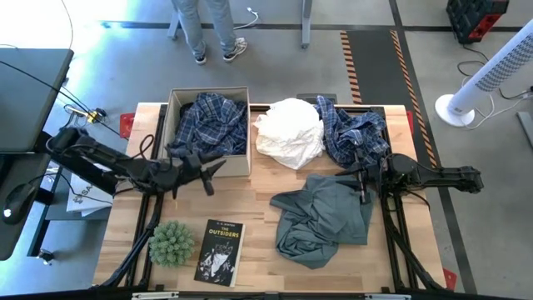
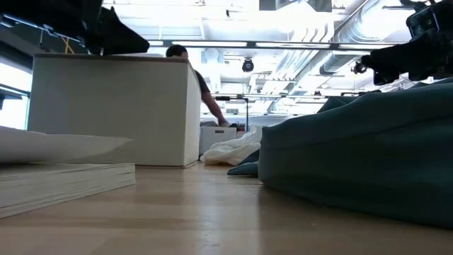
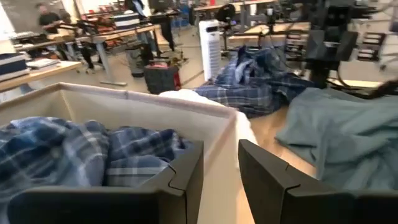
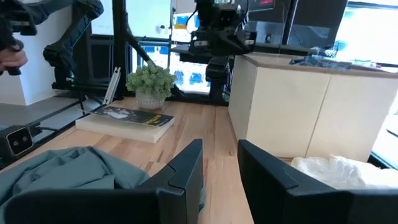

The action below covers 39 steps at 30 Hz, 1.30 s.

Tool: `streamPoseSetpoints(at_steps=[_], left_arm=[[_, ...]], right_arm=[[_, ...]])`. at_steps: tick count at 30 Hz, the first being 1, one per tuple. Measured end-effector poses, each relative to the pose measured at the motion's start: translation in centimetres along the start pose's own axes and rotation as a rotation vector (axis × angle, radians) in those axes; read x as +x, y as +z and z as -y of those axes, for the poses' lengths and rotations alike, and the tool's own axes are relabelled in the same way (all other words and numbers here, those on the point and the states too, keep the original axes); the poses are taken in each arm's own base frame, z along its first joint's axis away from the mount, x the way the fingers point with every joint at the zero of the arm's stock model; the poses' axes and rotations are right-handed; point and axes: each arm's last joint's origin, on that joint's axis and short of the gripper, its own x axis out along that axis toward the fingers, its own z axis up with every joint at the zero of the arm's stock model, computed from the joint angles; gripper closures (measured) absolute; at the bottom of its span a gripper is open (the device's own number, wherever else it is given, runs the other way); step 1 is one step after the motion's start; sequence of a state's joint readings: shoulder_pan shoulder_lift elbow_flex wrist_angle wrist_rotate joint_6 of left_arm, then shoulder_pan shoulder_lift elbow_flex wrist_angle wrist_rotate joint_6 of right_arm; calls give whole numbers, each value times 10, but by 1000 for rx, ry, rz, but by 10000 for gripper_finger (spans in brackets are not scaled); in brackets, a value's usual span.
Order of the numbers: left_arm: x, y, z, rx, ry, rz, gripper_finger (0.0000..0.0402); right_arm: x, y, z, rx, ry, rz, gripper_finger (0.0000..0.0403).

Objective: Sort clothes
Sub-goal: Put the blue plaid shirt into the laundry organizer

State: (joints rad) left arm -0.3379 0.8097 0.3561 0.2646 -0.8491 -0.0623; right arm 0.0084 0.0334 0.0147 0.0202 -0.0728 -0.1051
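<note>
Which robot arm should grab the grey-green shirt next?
Probably the right. The right gripper hangs open at the grey-green shirt's edge, while the left gripper is across the table by the box.

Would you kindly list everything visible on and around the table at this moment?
plaid shirts: two, blue-and-white; one in the box, one at the table's far right
white garment: one, white, far middle, beside the box
grey-green shirt: one, crumpled, right of centre
cardboard box: one, tan, far left
book: one, black cover, near left
plant: one, green, beside the book
fan: one, white, on the floor at right
person: legs only, beyond the table
left gripper: open, at the box's near wall
right gripper: open, over the grey-green shirt
</note>
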Motion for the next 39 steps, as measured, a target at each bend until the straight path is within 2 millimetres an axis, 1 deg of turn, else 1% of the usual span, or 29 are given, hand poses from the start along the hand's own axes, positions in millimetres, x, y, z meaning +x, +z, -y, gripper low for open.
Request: streamPoseSetpoints(at_steps=[2, 3, 6, 8, 10, 12, 16, 18, 20, 22, 24, 25, 27, 30, 33, 34, 36, 38, 39], left_arm=[[-2, -2, 2, 24, -15, -5, 307], [-3, -1, 2, 30, -21, -4, 307], [-3, -1, 3, 34, -26, -2, 307], [-3, -1, 3, 32, -25, -2, 307], [-3, -1, 3, 27, -25, -1, 307], [-3, -1, 3, 18, -26, 2, 307], [-3, 2, 3, 2, -27, 21, 307], [-3, 2, 3, 19, -27, 21, 307], [-3, 2, 3, 30, -26, 21, 307], [-3, 2, 3, 29, -26, 21, 307], [-3, 2, 3, 29, -26, 21, 307], [-3, 2, 3, 29, -26, 21, 307], [-3, 2, 3, 29, -26, 21, 307], [-3, 2, 3, 29, -25, 21, 307], [-3, 2, 3, 29, -25, 21, 307], [-3, 2, 3, 29, -25, 21, 307], [-3, 2, 3, 29, -24, 22, 307], [-3, 2, 3, 29, -25, 22, 307], [-3, 2, 3, 29, -25, 21, 307]], right_arm=[[0, 3, 0, 57, -3, 36, 304], [0, 6, 0, 134, 7, 63, 304], [-1, 15, 2, 445, 9, 159, 304], [-3, 22, 4, 556, -13, 242, 304], [-6, 32, 5, 579, -12, 357, 304], [-11, 45, 6, 563, 31, 500, 304], [-27, 70, 6, 469, 115, 804, 304], [-31, 78, 7, 448, 107, 883, 304], [-31, 89, 9, 440, 71, 886, 304], [-25, 103, 12, 416, 19, 802, 304], [-16, 119, 15, 407, -56, 643, 304], [-13, 130, 18, 398, -118, 555, 304], [-11, 160, 26, 359, -260, 392, 304], [-8, 203, 37, 286, -487, 102, 304], [8, 228, 49, 243, -644, -202, 304], [15, 235, 53, 243, -670, -285, 304], [33, 240, 62, 245, -698, -469, 300], [54, 234, 73, 248, -702, -679, 290], [64, 228, 80, 254, -704, -789, 282]])
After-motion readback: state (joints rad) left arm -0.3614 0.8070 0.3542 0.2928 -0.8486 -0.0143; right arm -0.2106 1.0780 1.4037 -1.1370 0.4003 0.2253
